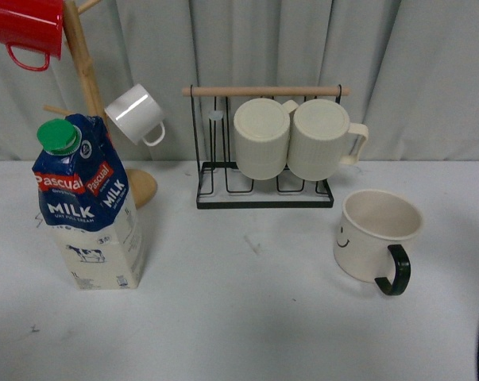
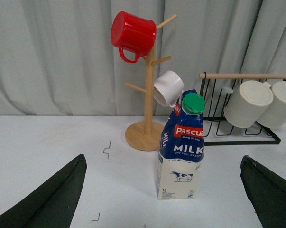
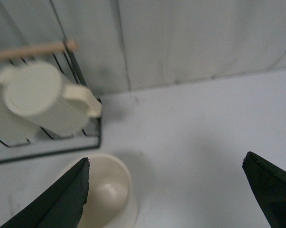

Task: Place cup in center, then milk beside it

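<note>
The cup, cream-white with a black loop handle and a small smiley face, stands upright at the right of the table; its open rim shows in the right wrist view. The milk, a blue and cream carton with a green cap, stands upright at the left; it also shows in the left wrist view. My left gripper is open, short of the carton and apart from it. My right gripper is open above the table, with both fingers apart from the cup. Neither gripper shows clearly in the front view.
A wooden mug tree stands behind the milk, with a red mug and a small white mug. A black wire rack at the back holds two ribbed cream mugs. Grey curtain behind.
</note>
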